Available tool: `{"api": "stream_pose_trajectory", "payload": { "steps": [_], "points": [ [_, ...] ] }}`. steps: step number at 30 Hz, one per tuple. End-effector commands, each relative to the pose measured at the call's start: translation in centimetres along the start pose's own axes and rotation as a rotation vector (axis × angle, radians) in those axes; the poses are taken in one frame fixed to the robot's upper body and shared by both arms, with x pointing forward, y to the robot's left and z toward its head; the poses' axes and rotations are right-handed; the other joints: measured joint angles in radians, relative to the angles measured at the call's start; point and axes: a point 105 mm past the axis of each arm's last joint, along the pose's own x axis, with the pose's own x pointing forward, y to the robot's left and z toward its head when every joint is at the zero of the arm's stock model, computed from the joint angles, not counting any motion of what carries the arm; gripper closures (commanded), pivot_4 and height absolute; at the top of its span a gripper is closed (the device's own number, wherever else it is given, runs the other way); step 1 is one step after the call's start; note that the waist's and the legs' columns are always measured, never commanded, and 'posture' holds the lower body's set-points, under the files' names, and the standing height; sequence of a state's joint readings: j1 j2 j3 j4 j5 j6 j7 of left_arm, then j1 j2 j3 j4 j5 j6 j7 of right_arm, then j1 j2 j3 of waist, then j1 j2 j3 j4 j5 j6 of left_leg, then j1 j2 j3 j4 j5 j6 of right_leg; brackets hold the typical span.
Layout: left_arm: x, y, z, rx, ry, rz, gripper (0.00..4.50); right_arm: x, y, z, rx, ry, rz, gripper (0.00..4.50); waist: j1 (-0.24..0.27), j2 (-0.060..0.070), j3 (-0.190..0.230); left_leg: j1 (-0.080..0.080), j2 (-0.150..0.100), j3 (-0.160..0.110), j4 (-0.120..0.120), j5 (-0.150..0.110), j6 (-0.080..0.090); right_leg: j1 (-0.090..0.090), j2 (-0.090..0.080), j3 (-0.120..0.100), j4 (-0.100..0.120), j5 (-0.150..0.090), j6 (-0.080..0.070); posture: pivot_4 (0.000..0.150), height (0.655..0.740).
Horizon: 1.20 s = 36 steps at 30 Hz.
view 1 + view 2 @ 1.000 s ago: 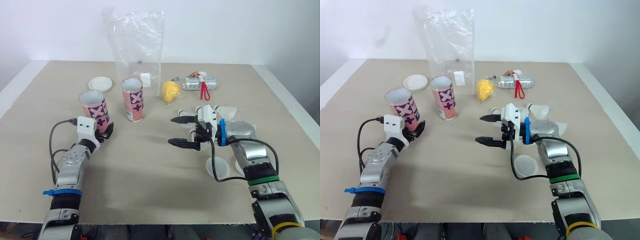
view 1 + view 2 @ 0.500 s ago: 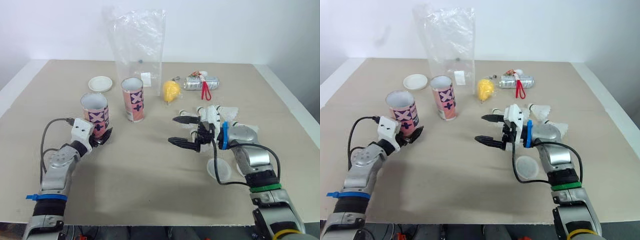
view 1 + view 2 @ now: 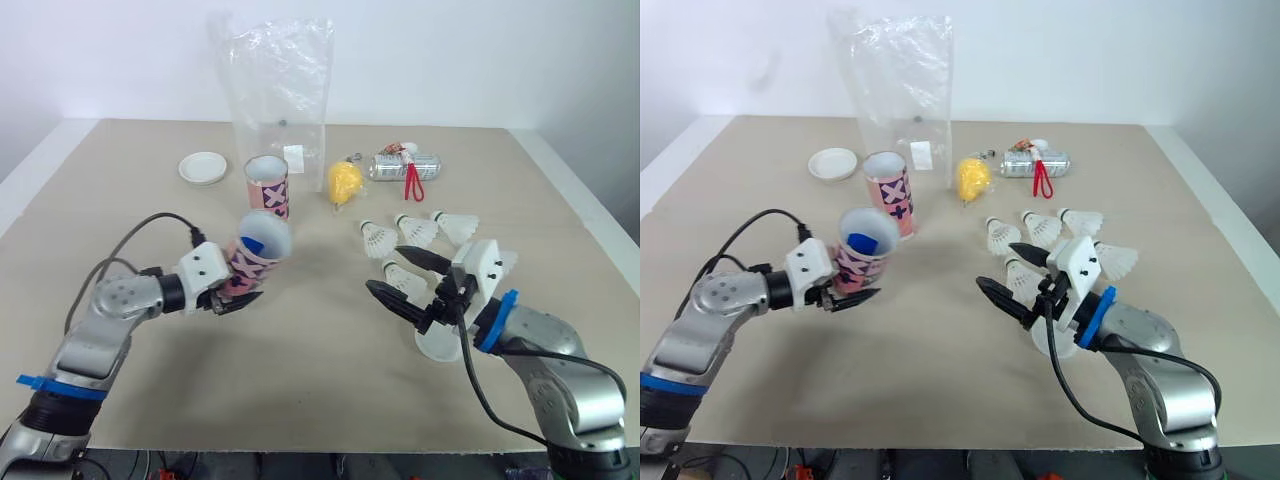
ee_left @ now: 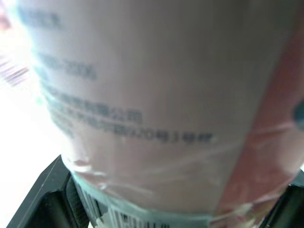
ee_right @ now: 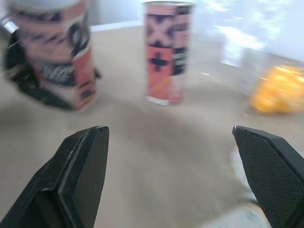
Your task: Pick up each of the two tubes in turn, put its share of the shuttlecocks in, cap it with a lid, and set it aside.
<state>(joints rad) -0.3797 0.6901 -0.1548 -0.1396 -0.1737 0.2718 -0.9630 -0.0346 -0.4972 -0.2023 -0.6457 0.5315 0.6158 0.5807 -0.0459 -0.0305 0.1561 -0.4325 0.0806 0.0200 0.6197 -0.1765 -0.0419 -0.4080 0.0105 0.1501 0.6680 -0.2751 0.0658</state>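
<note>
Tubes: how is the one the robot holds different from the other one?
The held tube is tilted in the left gripper; the standing tube is upright on the table. The held tube sits nearer the robot; the standing tube farther back. Both are pink, cross-patterned, lidless.

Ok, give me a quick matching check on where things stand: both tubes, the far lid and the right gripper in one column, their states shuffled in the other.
1. nearer pink patterned cardboard tube
2. farther pink patterned cardboard tube
3. white round plastic lid at the far left
4. right gripper

A. open, holding nothing
B. upright in front of the clear plastic bag
C. lying flat on the table
D. tilted, clamped in the left gripper

Pairs: 1-D, 2-B, 3-C, 4-A.
</note>
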Motion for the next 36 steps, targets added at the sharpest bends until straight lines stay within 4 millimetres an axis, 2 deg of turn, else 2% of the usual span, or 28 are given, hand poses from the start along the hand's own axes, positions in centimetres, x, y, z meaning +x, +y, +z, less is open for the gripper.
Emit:
{"api": "stream_pose_trajectory", "payload": {
  "steps": [1, 5, 12, 18, 28, 33, 36],
  "points": [
    [1.5, -1.0, 1.3, 0.036, 0.034, -0.131, 0.70, -0.9, 0.6, 1.0, 0.024, -0.006, -0.113, 0.00, 0.000, 0.000, 0.000, 0.000, 0.000, 0.000, 0.000, 0.000, 0.000, 0.000, 0.000, 0.000, 0.000, 0.000, 0.000, 0.150, 0.7400],
    [2.9, -1.6, 1.0, 0.059, 0.125, -0.235, 0.70, -1.3, 1.5, -0.1, 0.083, 0.052, -0.187, 0.00, -0.005, 0.000, 0.000, -0.001, 0.000, 0.000, 0.000, 0.000, 0.000, 0.000, 0.000, 0.000, 0.000, 0.000, 0.000, 0.150, 0.7400],
    [4.7, -0.9, 1.5, 0.112, 0.202, -0.275, 0.70, -1.0, 2.4, -2.9, 0.212, 0.152, -0.237, 0.00, -0.002, 0.000, 0.000, -0.002, -0.001, -0.003, 0.000, 0.000, 0.000, 0.000, 0.000, 0.000, 0.000, -0.001, 0.000, 0.150, 0.7400],
    [5.0, -0.8, 2.4, 0.128, 0.192, -0.266, 0.70, 0.0, 1.4, -3.7, 0.268, 0.155, -0.283, 0.00, -0.001, 0.000, 0.000, -0.004, -0.001, -0.004, 0.004, 0.001, 0.002, 0.000, 0.000, 0.000, 0.000, -0.001, -0.001, 0.150, 0.7400],
    [5.2, -1.5, 2.9, 0.116, 0.169, -0.249, 0.70, 2.0, -1.1, -5.2, 0.296, 0.177, -0.323, 0.00, 0.000, 0.000, 0.000, -0.005, -0.002, -0.005, 0.004, 0.001, 0.003, 0.000, 0.000, 0.000, 0.000, 0.001, 0.002, 0.150, 0.7400],
    [5.2, -1.6, 2.8, 0.111, 0.169, -0.236, 0.70, 2.5, -1.3, -5.7, 0.306, 0.192, -0.332, 0.00, 0.003, 0.000, 0.000, -0.006, -0.003, -0.007, 0.004, 0.001, 0.003, 0.000, 0.000, -0.001, 0.000, 0.000, 0.002, 0.150, 0.7400],
    [5.2, -1.6, 2.6, 0.108, 0.174, -0.229, 0.79, 2.6, -1.8, -6.0, 0.289, 0.206, -0.370, 0.85, 0.003, 0.000, 0.000, -0.006, -0.003, -0.007, 0.004, 0.001, 0.003, 0.001, 0.000, -0.001, 0.000, 0.000, 0.002, 0.150, 0.7400]
  ]
}}
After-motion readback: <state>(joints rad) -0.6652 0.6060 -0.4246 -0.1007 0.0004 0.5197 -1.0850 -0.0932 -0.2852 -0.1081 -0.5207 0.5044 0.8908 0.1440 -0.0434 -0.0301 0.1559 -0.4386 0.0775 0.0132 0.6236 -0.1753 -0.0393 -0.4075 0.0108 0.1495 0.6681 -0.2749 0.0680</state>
